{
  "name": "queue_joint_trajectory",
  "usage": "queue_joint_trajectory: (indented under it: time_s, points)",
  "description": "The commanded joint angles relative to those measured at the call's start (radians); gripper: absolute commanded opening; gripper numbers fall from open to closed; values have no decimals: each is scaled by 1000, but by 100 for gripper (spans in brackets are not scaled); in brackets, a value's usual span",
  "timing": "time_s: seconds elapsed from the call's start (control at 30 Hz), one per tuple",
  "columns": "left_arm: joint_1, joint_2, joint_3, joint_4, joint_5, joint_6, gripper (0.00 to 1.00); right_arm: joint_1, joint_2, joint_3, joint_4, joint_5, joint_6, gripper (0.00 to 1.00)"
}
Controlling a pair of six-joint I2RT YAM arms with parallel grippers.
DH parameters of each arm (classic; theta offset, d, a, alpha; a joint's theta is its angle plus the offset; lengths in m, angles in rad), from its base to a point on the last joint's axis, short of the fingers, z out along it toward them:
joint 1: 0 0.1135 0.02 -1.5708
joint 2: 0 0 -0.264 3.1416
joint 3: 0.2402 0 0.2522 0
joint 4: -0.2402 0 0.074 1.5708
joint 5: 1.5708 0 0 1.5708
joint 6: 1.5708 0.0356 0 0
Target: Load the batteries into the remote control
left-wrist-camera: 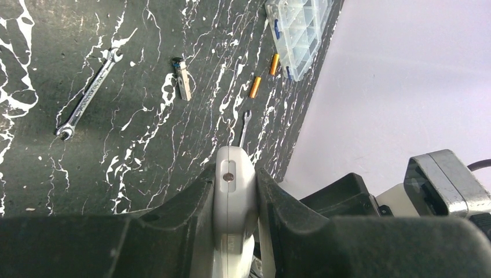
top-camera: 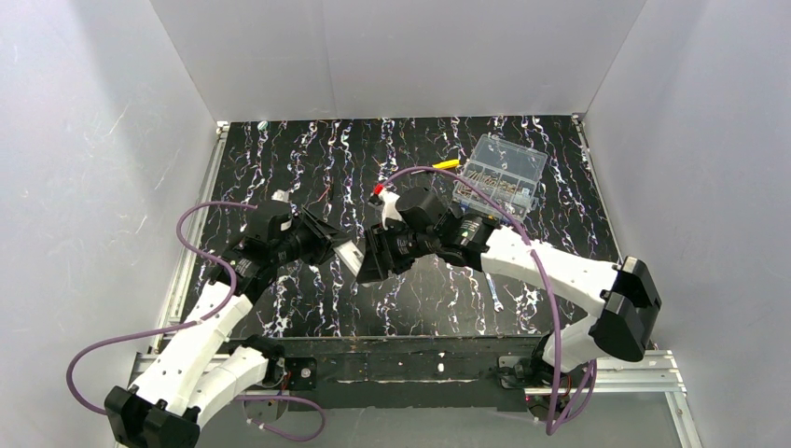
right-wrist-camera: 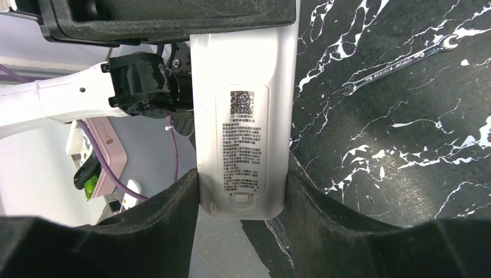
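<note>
The white remote control hangs above the table, held at both ends. My left gripper is shut on one end; the left wrist view shows it edge-on between the fingers. My right gripper is shut on the other end. The right wrist view shows the remote's back with a QR label and the compartment cover closed. Two orange batteries lie on the table beside the clear box; in the top view they are hidden.
A clear compartment box stands at the back right, with a yellow screwdriver handle beside it. A long wrench, a small wrench and a pale stub lie on the black marbled table.
</note>
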Motion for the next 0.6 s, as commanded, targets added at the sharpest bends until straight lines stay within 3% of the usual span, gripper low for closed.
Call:
queue_joint_trajectory:
  time_s: [0.0,0.07,0.2,0.37,0.57]
  points:
    - [-5,-16,-27,59,60,-10,0,3,-85,6,96,-30,-20,61]
    - [-5,-25,-29,64,64,-19,0,2,-115,-10,114,-33,-24,71]
    - [-4,-47,-36,105,86,-22,0,2,-174,-42,139,-20,-22,78]
    - [-4,-85,-97,273,116,-57,0,-14,-228,-93,188,-38,28,80]
    - [-4,-88,-190,583,137,-133,0,-98,-317,-226,396,-135,191,79]
